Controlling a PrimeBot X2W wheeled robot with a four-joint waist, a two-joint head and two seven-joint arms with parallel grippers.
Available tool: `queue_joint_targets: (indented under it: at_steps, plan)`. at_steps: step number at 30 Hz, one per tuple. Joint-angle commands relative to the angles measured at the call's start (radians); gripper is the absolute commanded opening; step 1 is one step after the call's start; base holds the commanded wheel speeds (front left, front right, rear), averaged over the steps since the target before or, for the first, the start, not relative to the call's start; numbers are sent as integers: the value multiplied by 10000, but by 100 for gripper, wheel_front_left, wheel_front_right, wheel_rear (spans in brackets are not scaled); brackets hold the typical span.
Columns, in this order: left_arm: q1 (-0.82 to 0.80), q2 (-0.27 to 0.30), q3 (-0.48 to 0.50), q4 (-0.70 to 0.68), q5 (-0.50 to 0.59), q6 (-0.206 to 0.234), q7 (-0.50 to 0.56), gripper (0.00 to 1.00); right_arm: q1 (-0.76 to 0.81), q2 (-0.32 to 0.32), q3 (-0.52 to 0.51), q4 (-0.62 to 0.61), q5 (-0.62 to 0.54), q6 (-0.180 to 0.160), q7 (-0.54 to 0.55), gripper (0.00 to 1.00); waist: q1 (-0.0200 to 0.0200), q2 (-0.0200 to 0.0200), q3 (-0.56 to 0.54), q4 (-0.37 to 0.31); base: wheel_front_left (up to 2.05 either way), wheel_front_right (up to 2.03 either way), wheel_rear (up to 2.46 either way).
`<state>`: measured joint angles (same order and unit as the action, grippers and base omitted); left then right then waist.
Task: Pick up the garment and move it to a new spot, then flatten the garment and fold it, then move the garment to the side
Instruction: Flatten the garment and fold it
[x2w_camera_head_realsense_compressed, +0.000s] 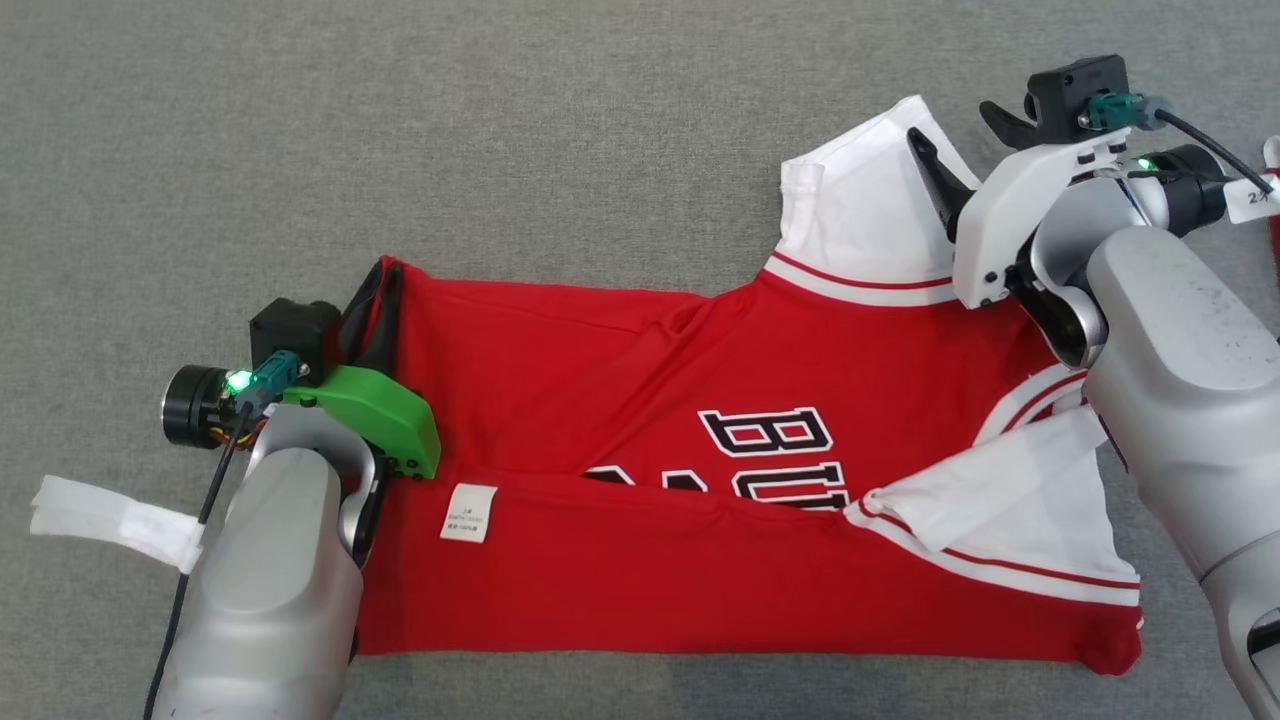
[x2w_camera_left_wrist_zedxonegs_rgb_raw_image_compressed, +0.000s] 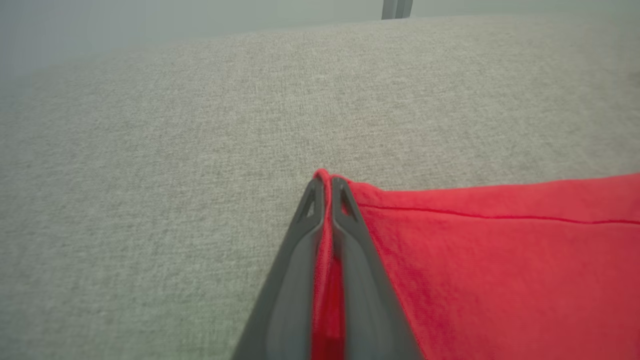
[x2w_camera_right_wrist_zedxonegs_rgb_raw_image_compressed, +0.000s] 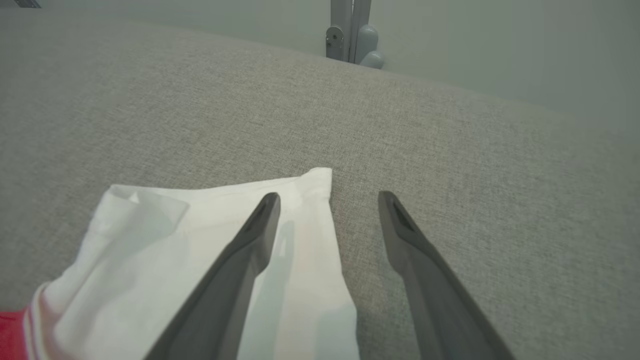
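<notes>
A red jersey (x2w_camera_head_realsense_compressed: 640, 400) with white sleeves and black lettering lies spread on the grey fabric surface, its near long edge folded over so a white care label (x2w_camera_head_realsense_compressed: 469, 512) shows. My left gripper (x2w_camera_head_realsense_compressed: 372, 300) is shut on the garment's far left corner; the left wrist view shows red cloth (x2w_camera_left_wrist_zedxonegs_rgb_raw_image_compressed: 327, 250) pinched between the fingers (x2w_camera_left_wrist_zedxonegs_rgb_raw_image_compressed: 300, 260). My right gripper (x2w_camera_head_realsense_compressed: 960, 135) hangs open over the far white sleeve (x2w_camera_head_realsense_compressed: 870, 215). In the right wrist view one finger (x2w_camera_right_wrist_zedxonegs_rgb_raw_image_compressed: 240, 270) is above the sleeve (x2w_camera_right_wrist_zedxonegs_rgb_raw_image_compressed: 165, 260) and the other finger (x2w_camera_right_wrist_zedxonegs_rgb_raw_image_compressed: 425, 270) is above bare surface.
The grey fabric surface (x2w_camera_head_realsense_compressed: 400, 130) stretches far beyond the garment on the far and left sides. A white tape tag (x2w_camera_head_realsense_compressed: 110, 520) hangs off the left arm's cable. A metal post (x2w_camera_right_wrist_zedxonegs_rgb_raw_image_compressed: 347, 30) stands past the surface's far edge.
</notes>
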<state>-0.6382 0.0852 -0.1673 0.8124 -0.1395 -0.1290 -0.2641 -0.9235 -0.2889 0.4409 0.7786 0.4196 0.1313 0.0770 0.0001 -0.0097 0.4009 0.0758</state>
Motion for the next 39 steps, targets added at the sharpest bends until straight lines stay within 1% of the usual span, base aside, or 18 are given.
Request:
queue_joint_targets:
  at_steps: [1, 4, 5, 6, 7, 11, 15, 21, 24, 25, 33, 39]
  plan:
    - [-208, 0, -64, -63, -82, -13, 7, 0, -153, -67, 58, 173, 22, -13, 168, 100, -1, 97, 328, 352, 0, 0, 0]
    - [-298, -111, -225, -132, -147, -15, 8, 0, -425, -21, 142, 606, 182, -13, 571, 100, -1, 97, 473, 509, 0, 0, 0]
    - [-316, -137, -271, -141, -171, -16, 8, 0, -512, -42, 233, 702, 129, -13, 627, 63, -1, 97, 506, 536, 0, 0, 0]
    - [-315, -153, -316, -142, -193, -16, 9, 0, -541, -42, 283, 791, 161, -13, 622, 18, -1, 97, 526, 552, 0, 0, 0]
    - [-302, -168, -349, -133, -222, -15, 12, 0, -549, -24, 281, 851, 250, -13, 527, 0, -1, 97, 542, 561, 0, 0, 0]
    - [-182, -117, -307, -118, -263, 1, 17, 0, -633, -83, 408, 987, 258, -16, 43, 0, -1, 97, 477, 465, 0, 0, 0]
    - [115, 45, -124, -216, -226, 36, 13, 0, -557, 18, 407, 1068, 350, -14, -745, 0, -1, 97, 137, 255, 0, 0, 0]
    - [737, 182, 171, -427, -230, 36, 9, 0, -25, 228, 638, 1051, 766, -13, -1748, 0, -1, 97, -899, -152, 0, 0, 0]
    - [1221, 260, 286, -487, -222, 36, 7, 0, 449, 347, 762, 913, 1181, -13, -2027, 0, -1, 97, -1545, -400, 0, 0, 0]
    - [1221, 260, 286, -487, -222, 36, 7, 0, 449, 347, 762, 913, 1181, -13, -2027, 0, -1, 97, -1545, -400, 0, 0, 0]
    - [2575, 522, 696, -722, -251, 27, 7, 0, 1985, 158, 1362, -24, 2066, -13, -2395, 0, -1, 97, -3114, -1018, 0, 0, 0]
    - [3665, 586, 989, -978, -289, 19, 7, 0, 3370, -125, 1509, -1174, 2709, -13, -2450, 0, -1, 97, -3954, -1406, 0, 0, 0]
